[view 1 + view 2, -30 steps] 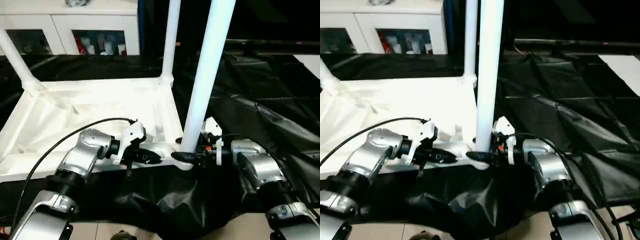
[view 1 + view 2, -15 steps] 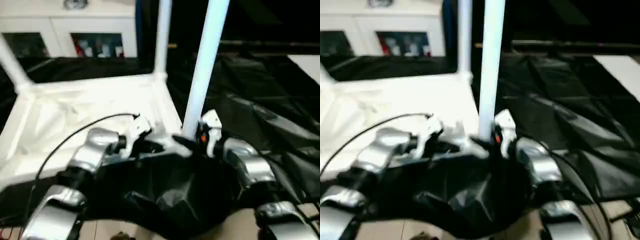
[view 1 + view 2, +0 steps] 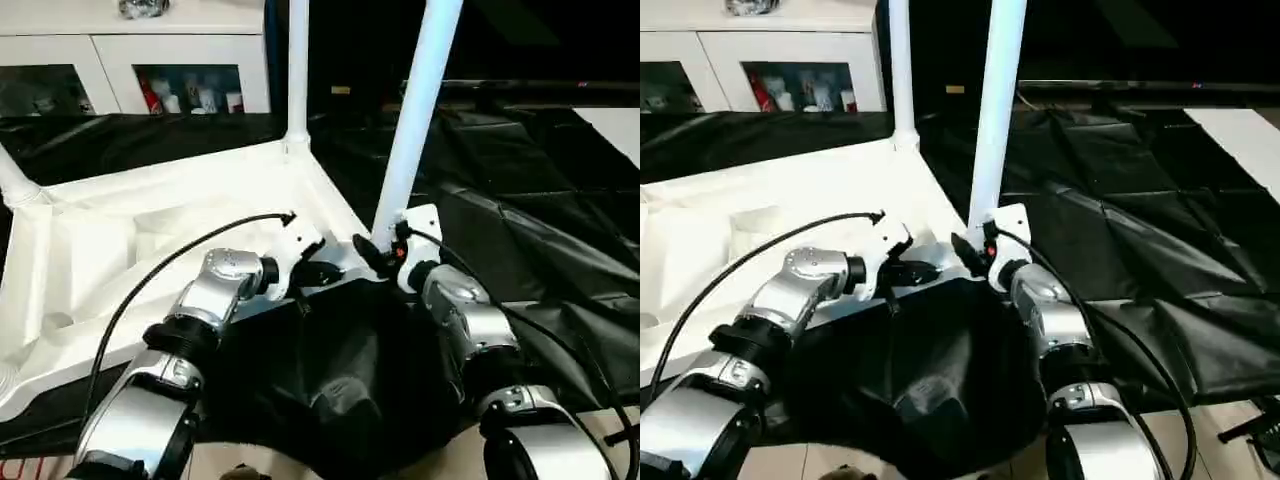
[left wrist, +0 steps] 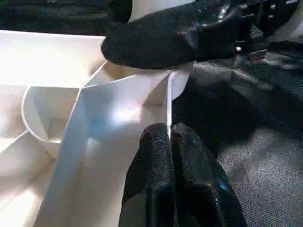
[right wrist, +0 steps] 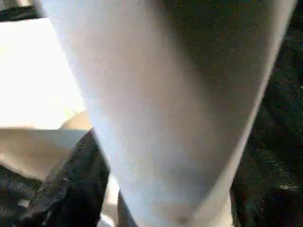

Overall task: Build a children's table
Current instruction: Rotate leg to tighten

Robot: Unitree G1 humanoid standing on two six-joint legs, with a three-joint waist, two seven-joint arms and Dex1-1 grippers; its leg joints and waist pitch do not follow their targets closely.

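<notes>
The white tabletop [image 3: 150, 235] lies upside down on black cloth, ribbed side up. Three white legs stand in its corner sockets: a near right one [image 3: 415, 110], a far one [image 3: 297, 70] and a left one [image 3: 14, 180]. My left gripper [image 3: 322, 272] is shut on the tabletop's thin rim [image 4: 166, 101] beside the near right corner, its fingertips [image 4: 158, 142] pinching the edge. My right gripper [image 3: 372, 256] is shut around the base of the near right leg [image 5: 175, 109], with one black finger [image 5: 71, 189] against it.
A white cabinet [image 3: 130, 45] with glass doors stands at the back left. Crumpled black cloth [image 3: 540, 230] covers the ground to the right and in front of me. A pale surface [image 3: 622, 120] shows at the far right edge.
The tabletop has swung, its near right corner moving away from me, with both grippers holding on and reaching farther forward. The camera has also shifted.
</notes>
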